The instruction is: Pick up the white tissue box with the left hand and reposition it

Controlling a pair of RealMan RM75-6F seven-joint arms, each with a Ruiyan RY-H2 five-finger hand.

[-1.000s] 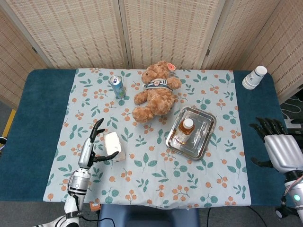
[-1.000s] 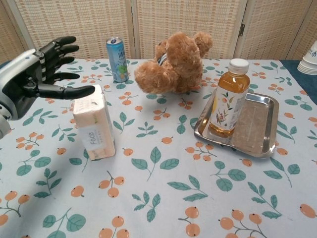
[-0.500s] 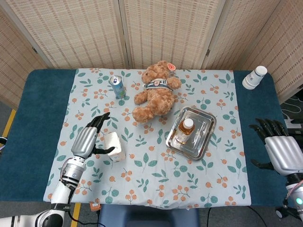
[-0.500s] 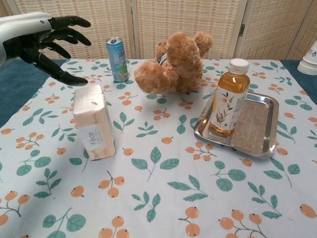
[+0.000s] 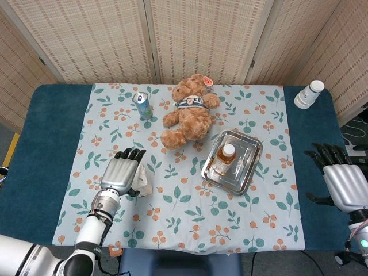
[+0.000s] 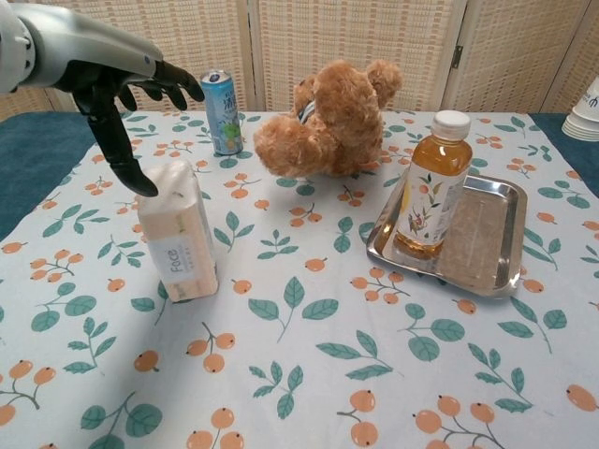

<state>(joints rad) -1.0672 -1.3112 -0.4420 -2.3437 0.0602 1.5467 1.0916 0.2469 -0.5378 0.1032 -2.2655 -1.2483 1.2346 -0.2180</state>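
The white tissue box [image 6: 176, 230] stands on the floral cloth at the left; in the head view more than half of it shows beside my hand. My left hand [image 5: 119, 175] hovers palm down over the box, fingers spread. In the chest view the left hand [image 6: 122, 89] sits above and left of the box, its thumb reaching down to the box's top left corner; contact is unclear. It holds nothing. My right hand [image 5: 340, 179] rests open over the blue table edge at far right.
A teddy bear [image 5: 187, 110] lies at the centre back, a drink can [image 5: 143, 104] to its left. A steel tray [image 5: 246, 153] holds a tea bottle [image 5: 225, 158]. Stacked paper cups [image 5: 309, 94] stand at the back right.
My left hand has swung from beside the box's left side to above it, turning palm down and covering only the left part of the box in the head view. The box and right hand have not moved.
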